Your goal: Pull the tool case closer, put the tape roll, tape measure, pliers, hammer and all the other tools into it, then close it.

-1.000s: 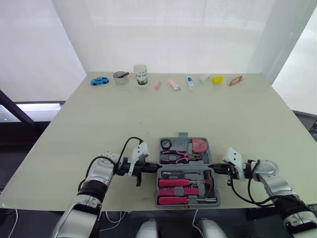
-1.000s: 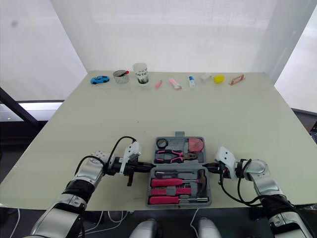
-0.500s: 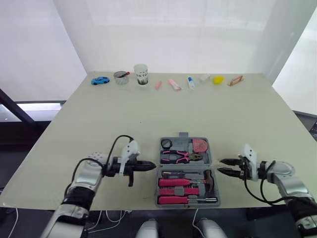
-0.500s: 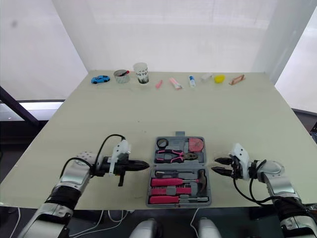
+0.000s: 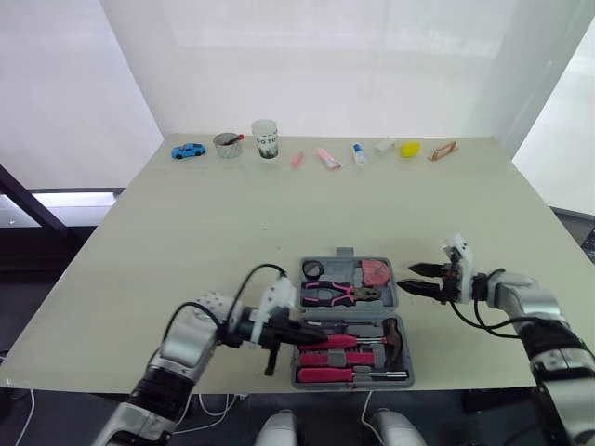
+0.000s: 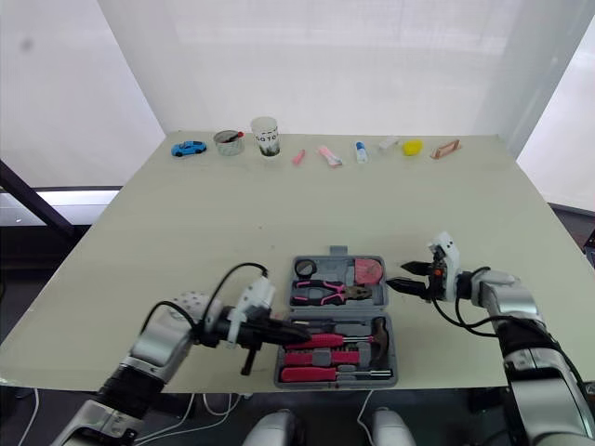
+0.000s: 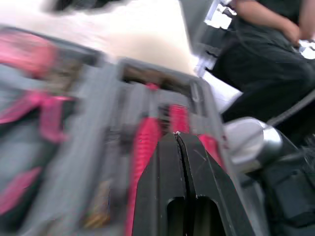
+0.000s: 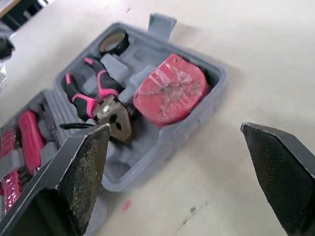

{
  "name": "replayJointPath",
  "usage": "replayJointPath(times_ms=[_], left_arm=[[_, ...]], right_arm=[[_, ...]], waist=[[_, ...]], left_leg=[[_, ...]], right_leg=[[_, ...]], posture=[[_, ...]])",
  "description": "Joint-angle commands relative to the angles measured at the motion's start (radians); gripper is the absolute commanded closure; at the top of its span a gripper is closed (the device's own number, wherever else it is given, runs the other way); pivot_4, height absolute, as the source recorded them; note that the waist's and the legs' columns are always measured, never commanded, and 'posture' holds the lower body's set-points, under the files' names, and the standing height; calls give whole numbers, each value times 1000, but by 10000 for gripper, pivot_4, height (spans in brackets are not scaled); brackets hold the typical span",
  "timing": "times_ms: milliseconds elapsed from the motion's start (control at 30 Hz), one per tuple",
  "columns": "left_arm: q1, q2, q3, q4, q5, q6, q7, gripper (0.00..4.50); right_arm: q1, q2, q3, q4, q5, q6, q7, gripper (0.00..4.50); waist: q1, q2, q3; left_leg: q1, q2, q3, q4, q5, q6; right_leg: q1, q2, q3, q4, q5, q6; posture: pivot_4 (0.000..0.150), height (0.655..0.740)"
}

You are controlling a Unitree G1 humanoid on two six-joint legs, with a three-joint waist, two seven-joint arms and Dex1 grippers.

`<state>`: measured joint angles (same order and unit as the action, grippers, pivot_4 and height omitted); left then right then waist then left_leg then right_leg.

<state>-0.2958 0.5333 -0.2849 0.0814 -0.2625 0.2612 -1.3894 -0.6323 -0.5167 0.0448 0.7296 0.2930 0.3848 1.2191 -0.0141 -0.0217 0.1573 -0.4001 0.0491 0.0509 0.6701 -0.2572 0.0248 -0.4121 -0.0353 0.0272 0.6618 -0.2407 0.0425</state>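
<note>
One beige table (image 5: 279, 214), white curtains (image 5: 325, 56) behind, is carrying blue toy car (image 5: 188, 150) & cup (image 5: 265, 139) at far edge. Tool case (image 5: 345, 252) is lying open near front edge, holding tape roll (image 5: 311, 269), pliers (image 5: 337, 295), tape measure (image 5: 375, 272), hammer (image 5: 390, 334). L gripper (image 5: 318, 331), fingers pressed together, is hanging over its near half; R gripper (image 5: 408, 278), fingers spread, is hovering just beside its right side.

The left gripper (image 5: 319, 332) and right gripper (image 5: 406, 278) are finished black; behind the jaws, white housings (image 5: 280, 295), looped black cables (image 5: 247, 276) and silver-grey forearms (image 5: 192, 336) are seen.
</note>
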Motion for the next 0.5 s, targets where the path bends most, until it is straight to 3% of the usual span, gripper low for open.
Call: replayJointPath(times_ms=[33, 233, 500], left_arm=[[-27, 6, -38, 5, 38, -17, 2, 45000], [-19, -3, -122, 66, 148, -58, 55, 45000], [-20, -33, -140, 159, 191, -100, 114, 45000]], right_arm=[[-82, 19, 20, 120, -40, -7, 32, 329], [-224, 83, 25, 365, -102, 15, 17, 329], [-330, 185, -77, 505, -73, 116, 20, 329]], waist=[[0, 0, 0], [-5, 0, 0], [-6, 3, -2]], left_leg=[[0, 0, 0, 0, 0, 0], [0, 0, 1, 0, 0, 0], [2, 0, 1, 0, 0, 0]], right_leg=[[0, 0, 0, 0, 0, 0], [0, 0, 1, 0, 0, 0], [1, 0, 1, 1, 0, 0]], posture=[[1500, 7400], [1500, 7400], [1500, 7400]])
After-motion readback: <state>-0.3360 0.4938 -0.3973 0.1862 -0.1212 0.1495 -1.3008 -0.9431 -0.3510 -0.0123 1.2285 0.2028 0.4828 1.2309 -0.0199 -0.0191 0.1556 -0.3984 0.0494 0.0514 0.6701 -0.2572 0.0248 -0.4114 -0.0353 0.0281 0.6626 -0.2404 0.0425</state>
